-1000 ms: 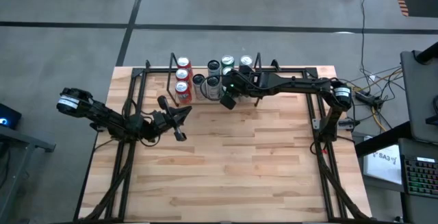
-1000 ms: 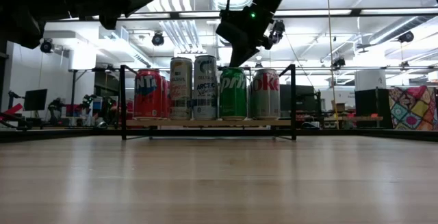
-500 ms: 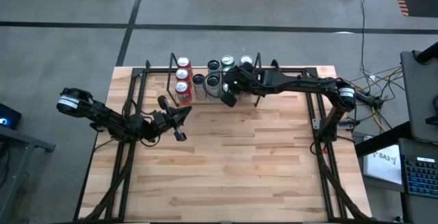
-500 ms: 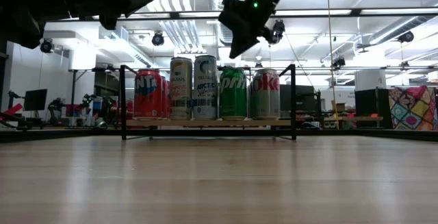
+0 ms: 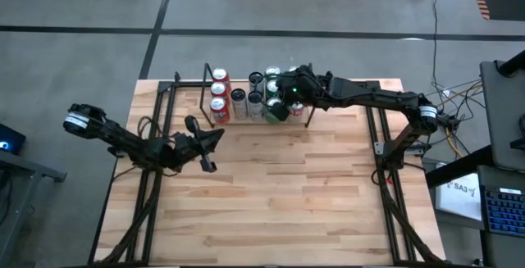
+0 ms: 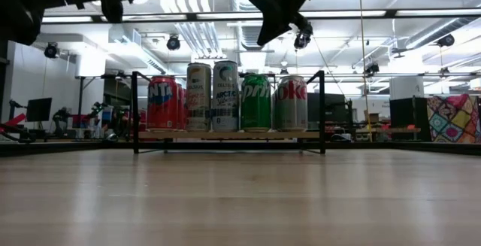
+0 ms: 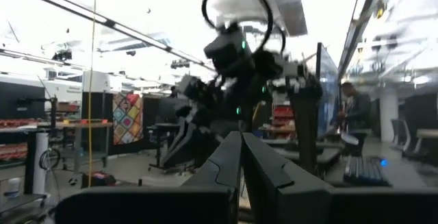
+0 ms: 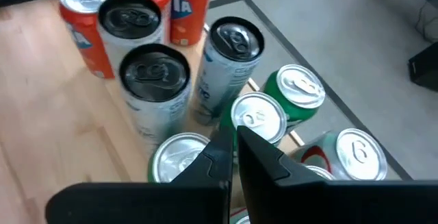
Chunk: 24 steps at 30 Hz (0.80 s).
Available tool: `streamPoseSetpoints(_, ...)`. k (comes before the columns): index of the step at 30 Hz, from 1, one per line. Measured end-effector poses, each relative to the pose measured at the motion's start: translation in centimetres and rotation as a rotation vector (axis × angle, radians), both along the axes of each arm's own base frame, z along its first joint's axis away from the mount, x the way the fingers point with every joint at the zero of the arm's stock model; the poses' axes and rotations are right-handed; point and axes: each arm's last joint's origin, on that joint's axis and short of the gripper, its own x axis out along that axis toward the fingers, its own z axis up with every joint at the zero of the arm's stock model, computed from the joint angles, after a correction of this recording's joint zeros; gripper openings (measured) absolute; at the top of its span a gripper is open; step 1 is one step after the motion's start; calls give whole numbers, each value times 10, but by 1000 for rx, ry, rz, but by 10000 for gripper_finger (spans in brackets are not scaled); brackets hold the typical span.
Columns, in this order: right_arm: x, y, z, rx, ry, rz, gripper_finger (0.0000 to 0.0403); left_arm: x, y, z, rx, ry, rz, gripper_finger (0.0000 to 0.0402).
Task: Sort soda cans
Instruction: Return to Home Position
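Several soda cans stand upright in a cluster at the table's far middle, inside a low black wire rack (image 6: 135, 110). Red cans (image 5: 218, 96) (image 8: 85, 18) are at its left. Beside them come silver-white cans (image 6: 212, 95) with dark tops (image 8: 154, 70), then green cans (image 6: 256, 101) (image 8: 301, 94) and one lettered in red (image 6: 290, 101) at the right. My right gripper (image 5: 275, 112) (image 6: 264, 39) (image 8: 233, 148) hangs shut above the cluster, slanting down and touching nothing. My left gripper (image 5: 215, 135) (image 7: 241, 155) is shut in the air over the table's left half.
Black frame legs (image 5: 156, 178) (image 5: 385, 178) run down both sides of the wooden table, with bare boards (image 5: 271, 202) between them. Cables and a desk (image 5: 484, 178) lie beyond the right edge. A person (image 7: 352, 111) stands in the room behind.
My right gripper has risen from just over the can tops to well above them, still shut and slanting down. The cans have stayed where they were.
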Motion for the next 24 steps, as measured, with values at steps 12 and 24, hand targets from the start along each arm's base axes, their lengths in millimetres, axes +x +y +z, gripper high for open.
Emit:
streamPoseSetpoints(12, 3, -6, 2, -79, 10, 60, 9, -3, 7, 29, 54, 53, 60, 0)
streamPoseSetpoints(24, -8, -2, 5, -70, 89, 143, 9, 25, 62, 75, 163, 671, 329, 0)
